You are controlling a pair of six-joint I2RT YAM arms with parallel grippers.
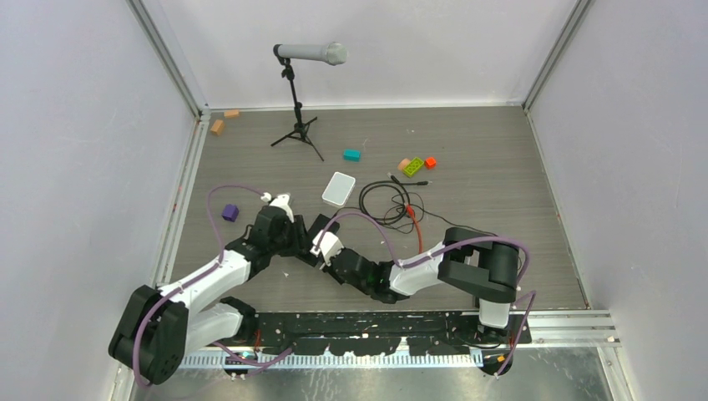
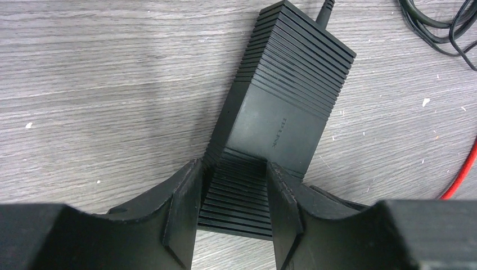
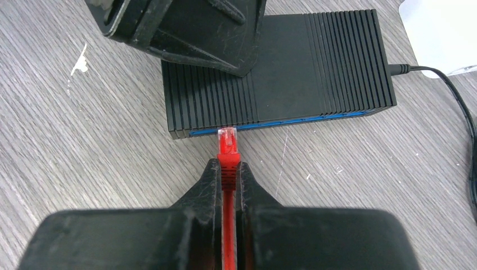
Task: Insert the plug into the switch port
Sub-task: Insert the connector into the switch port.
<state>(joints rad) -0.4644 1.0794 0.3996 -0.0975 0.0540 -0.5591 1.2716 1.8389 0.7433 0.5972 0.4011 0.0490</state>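
The switch (image 3: 315, 62) is a flat ribbed black box with a blue front edge (image 3: 292, 119); single ports along it cannot be made out. My right gripper (image 3: 226, 169) is shut on the red boot of the plug (image 3: 226, 138). The plug's clear tip meets the blue edge near the switch's left end; I cannot tell whether it is inside a port. My left gripper (image 2: 232, 191) is at the near end of the switch (image 2: 281, 107), with one finger over the top face. Seen from the top, both grippers meet at the table's near middle (image 1: 313, 246).
A black power lead (image 3: 450, 90) leaves the switch's right end. Loops of black and red cable (image 1: 401, 209) lie right of the white box (image 1: 338, 189). A microphone stand (image 1: 296, 109) is behind. Small blocks are scattered: teal (image 1: 351, 154), green (image 1: 412, 166), purple (image 1: 230, 212).
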